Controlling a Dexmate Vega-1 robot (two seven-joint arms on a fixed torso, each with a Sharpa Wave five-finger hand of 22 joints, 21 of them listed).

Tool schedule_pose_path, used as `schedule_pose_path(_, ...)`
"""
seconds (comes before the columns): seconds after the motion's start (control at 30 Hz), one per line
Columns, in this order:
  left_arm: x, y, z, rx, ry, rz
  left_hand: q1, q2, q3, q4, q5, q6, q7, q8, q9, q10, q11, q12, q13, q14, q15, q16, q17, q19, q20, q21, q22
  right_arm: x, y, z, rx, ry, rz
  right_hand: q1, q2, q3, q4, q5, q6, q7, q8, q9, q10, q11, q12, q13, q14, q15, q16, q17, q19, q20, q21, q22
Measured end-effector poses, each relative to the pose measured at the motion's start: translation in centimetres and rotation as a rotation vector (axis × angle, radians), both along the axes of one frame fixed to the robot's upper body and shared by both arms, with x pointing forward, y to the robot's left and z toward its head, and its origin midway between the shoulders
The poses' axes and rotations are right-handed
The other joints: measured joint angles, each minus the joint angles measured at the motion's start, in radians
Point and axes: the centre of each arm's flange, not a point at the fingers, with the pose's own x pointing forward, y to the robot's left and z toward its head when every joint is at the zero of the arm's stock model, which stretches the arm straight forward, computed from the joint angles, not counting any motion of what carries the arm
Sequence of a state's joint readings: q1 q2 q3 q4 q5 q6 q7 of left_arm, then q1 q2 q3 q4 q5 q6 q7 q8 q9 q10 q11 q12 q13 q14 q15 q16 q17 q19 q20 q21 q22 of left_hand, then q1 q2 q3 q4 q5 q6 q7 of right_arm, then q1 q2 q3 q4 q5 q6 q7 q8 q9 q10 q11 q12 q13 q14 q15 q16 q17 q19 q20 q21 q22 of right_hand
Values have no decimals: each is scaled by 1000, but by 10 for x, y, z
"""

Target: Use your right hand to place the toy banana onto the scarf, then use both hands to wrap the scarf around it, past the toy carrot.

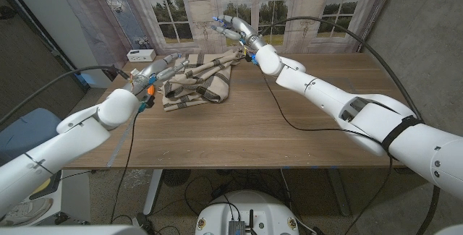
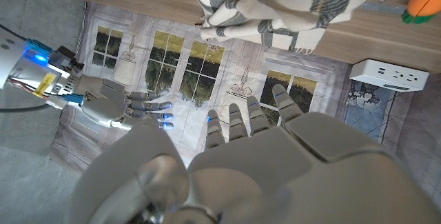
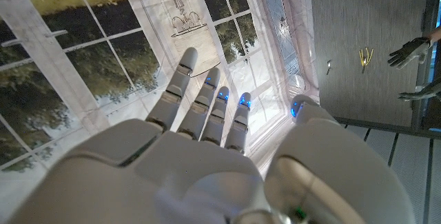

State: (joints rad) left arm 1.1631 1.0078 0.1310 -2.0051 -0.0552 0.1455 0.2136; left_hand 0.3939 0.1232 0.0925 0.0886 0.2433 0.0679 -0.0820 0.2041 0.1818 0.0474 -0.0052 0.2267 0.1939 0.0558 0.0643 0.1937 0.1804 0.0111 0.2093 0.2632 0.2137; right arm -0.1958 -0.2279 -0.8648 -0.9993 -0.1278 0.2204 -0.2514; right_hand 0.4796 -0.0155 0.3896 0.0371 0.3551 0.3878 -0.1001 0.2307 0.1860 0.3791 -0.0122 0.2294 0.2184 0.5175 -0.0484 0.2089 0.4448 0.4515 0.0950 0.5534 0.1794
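Both hands hover empty with fingers spread: left hand [image 1: 155, 70] at nine o'clock of the bundled plaid scarf [image 1: 199, 82], right hand [image 1: 235, 29] at one o'clock, apparently released; toy banana unseen, likely wrapped; toy carrot [image 1: 150, 89] beside left hand.

My right hand [image 3: 207, 148] open, fingers [image 3: 180, 86] apart, empty, reaching toward window-print backdrop [image 3: 83, 52]. Grey wall panel [image 3: 365, 38] just beside backdrop; another glove-like hand [image 3: 408, 50] at panel's far edge.
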Motion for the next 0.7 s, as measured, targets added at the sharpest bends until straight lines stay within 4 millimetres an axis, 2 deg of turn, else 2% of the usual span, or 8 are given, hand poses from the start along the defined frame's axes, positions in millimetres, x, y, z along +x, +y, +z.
schedule_pose_path(0.17, 16, 11, 0, -38, -2, 2, 4, 4, 4, -4, -8, 11, 0, 0, 0, 11, 0, 0, 0, 0, 0, 0, 0, 3, 3, 0, 0, 4, -9, -3, 57, 72, 46, 12, 12, 14, -14, -12, 8, 8, -5, 0, 2, 20, 0, 0, -6, -1, 0, -5, -13, 2, -8, 0)
schedule_pose_path(0.2, 13, 5, 3, -35, -21, -42, 4, 4, 4, -4, -8, 11, 0, 0, 0, 11, 0, 0, 0, 0, 0, 0, 0, 4, 2, 0, 0, 6, -18, -7, 89, 86, 46, 12, 12, 14, -14, -15, 14, 14, -7, 0, 5, 23, 0, 0, -9, -1, 0, -5, -13, 2, -8, 0)
schedule_pose_path(0.27, 21, 13, 2, -50, -14, -25, 8, 8, 4, -4, -8, 11, 0, 0, 0, 11, 0, 0, 0, 0, 0, 0, 0, 9, -2, 0, 0, 7, -18, -7, 101, 106, 63, 12, 12, 18, -18, -19, 18, 18, -7, 0, 9, 27, 0, 0, -9, -1, 0, -5, -13, 2, -14, 0)
schedule_pose_path(0.47, 34, 15, 9, -66, -32, -108, 8, 8, 10, -6, -14, 22, 0, 0, 0, 11, 0, 0, 0, 0, 0, 0, 0, 9, -2, 7, 0, 12, -40, -20, 214, 176, 95, 17, 17, 22, -22, -30, 30, 30, -7, 0, 16, 34, 0, 0, -9, -2, 5, -5, -22, 11, -16, 2)
schedule_pose_path(0.53, 41, 21, 8, -76, -26, -94, 8, 8, 12, -4, -14, 22, 0, 0, 0, 11, 0, 0, 0, 0, 0, 0, 0, 12, 1, 8, 0, 13, -40, -21, 228, 190, 101, 21, 21, 26, -26, -45, 36, 36, -7, 0, 19, 38, 0, 0, -11, 0, 10, -5, -20, 45, -16, 5)
schedule_pose_path(0.57, 42, 17, 10, -69, -29, -136, 8, 8, 12, -4, -14, 28, 1, 0, 0, 11, 0, 0, 0, 0, 0, 0, 0, 13, 2, 8, 0, 12, -48, -26, 265, 204, 110, 21, 21, 30, -30, -53, 36, 36, -7, 0, 20, 40, 0, 0, -13, 2, 13, -4, -16, 64, -16, 5)
schedule_pose_path(0.63, 48, 23, 11, -77, -25, -127, 8, 8, 12, -4, -14, 30, 2, 0, 0, 11, 0, 0, 0, 0, 0, 0, 0, 14, 3, 8, 0, 13, -50, -27, 280, 217, 114, 24, 24, 27, -36, -65, 36, 36, -7, 0, 16, 45, -5, 0, -19, 0, 13, -2, -12, 88, -15, 5)
schedule_pose_path(0.7, 53, 23, 13, -74, -21, -160, 8, 8, 12, -4, -14, 30, 2, 0, 0, 11, 0, 0, 0, 0, 0, 0, 0, 14, 3, 8, 0, 14, -58, -35, 326, 244, 126, 26, 26, 26, -37, -73, 39, 39, -12, 0, 15, 45, -6, 0, -25, 0, 13, 2, -7, 100, -16, 5)
